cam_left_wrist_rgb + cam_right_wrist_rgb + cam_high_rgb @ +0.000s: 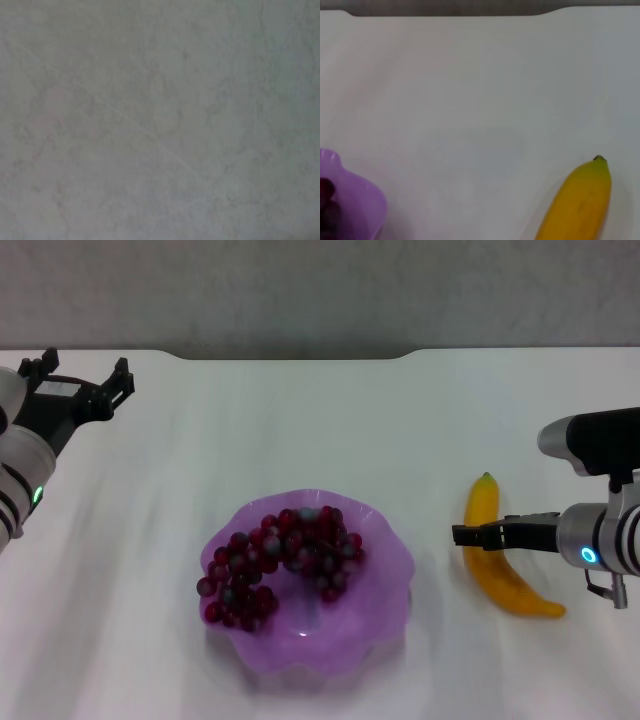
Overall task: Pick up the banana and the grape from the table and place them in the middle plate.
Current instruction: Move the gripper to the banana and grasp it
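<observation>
Grapes point(282, 563) heaped in the purple plate point(385, 612), mid-table point(300, 430). Banana point(497, 560) flat on the table right of the plate, well apart. Right gripper point(470, 536) over the banana's middle, finger spread unclear. Left gripper point(85, 375) spread wide, far left.

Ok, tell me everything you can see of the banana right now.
The banana is one smooth yellow-orange curved fruit with a small dark tip that points toward the far edge of the table. It looks whole and unpeeled. It lies flat on the white tabletop, to the right of the middle plate and apart from it. The right pincer reaches across its middle from the right side; whether its fingers touch the banana cannot be told. The right wrist view shows only its tip end.
</observation>
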`<state>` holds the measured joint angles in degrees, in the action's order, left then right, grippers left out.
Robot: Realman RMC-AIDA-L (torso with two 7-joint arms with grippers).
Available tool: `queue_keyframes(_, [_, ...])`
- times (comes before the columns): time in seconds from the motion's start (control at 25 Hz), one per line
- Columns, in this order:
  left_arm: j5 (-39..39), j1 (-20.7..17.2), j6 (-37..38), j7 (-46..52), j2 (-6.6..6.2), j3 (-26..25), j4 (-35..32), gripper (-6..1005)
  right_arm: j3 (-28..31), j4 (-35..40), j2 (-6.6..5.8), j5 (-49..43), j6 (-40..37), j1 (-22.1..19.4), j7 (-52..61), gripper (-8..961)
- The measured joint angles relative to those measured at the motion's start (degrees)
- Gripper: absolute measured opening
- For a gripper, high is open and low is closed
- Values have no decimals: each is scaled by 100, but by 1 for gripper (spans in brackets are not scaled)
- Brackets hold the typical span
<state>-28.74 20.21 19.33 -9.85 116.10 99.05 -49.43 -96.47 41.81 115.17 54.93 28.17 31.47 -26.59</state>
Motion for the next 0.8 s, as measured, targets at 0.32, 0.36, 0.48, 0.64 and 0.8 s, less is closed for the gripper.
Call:
queue_keyframes(0.32, [0,-9,0,-7,4,-4,-4,891,-25,-26,25,13,-138,-118,-4,881])
queue_keyframes(0.36, [0,-9,-1,-7,6,-5,-4,891,-32,-37,24,15,-148,-128,-4,881])
queue_keyframes(0.48, [0,-4,0,-8,8,-8,-1,891,-131,-75,24,19,-179,-134,-5,881])
queue_keyframes(0.64, [0,-2,0,-8,9,-17,4,892,-214,-96,23,53,-227,-122,-4,881])
queue_keyframes(0.8, [0,0,2,-8,9,-14,-3,892,-231,-113,23,57,-253,-112,-4,881])
